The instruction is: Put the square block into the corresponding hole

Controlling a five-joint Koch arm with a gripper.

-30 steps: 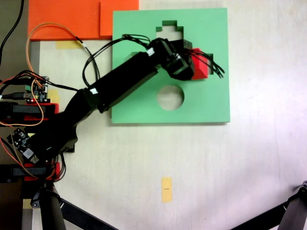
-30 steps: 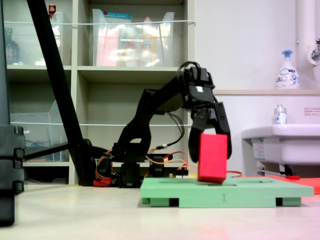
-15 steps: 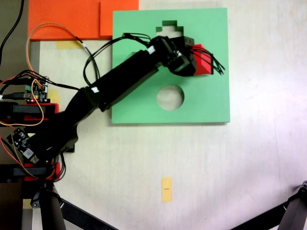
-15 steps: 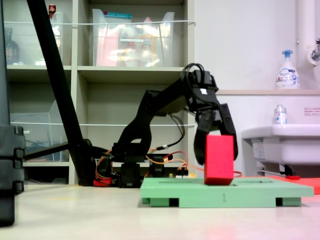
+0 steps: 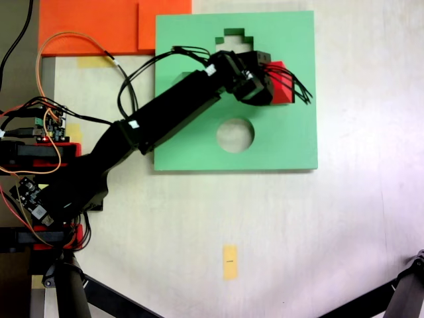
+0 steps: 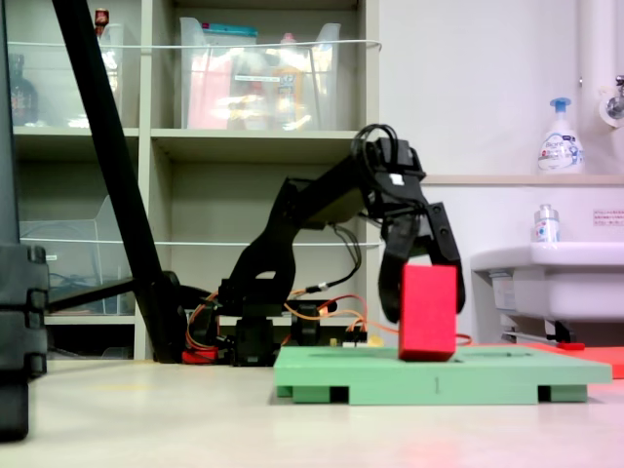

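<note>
The square block (image 5: 283,87), a bright red foam cube, is held over the right upper part of the green board (image 5: 291,139). My gripper (image 5: 271,82) is shut on it, one black finger on each side. In the second exterior view the block (image 6: 427,327) stands nearly upright between the fingers (image 6: 391,288), its bottom edge level with the top of the board (image 6: 507,370). The gripper (image 6: 425,297) covers the block's upper part. The corresponding hole is hidden under the gripper and block. The cross-shaped cut-out (image 5: 233,38) and the round cut-out (image 5: 235,134) are visible.
Orange foam sheets (image 5: 99,26) lie beyond the board's top left corner. A yellow tag (image 5: 230,262) lies on the table near the bottom. Circuit boards and wires (image 5: 40,129) crowd the arm's base at the left. Black stand legs (image 5: 73,291) cross the lower corners.
Over the last second the gripper carried the block a little toward the top of the first exterior view and to the second exterior view's right. Since half a second ago it has barely moved.
</note>
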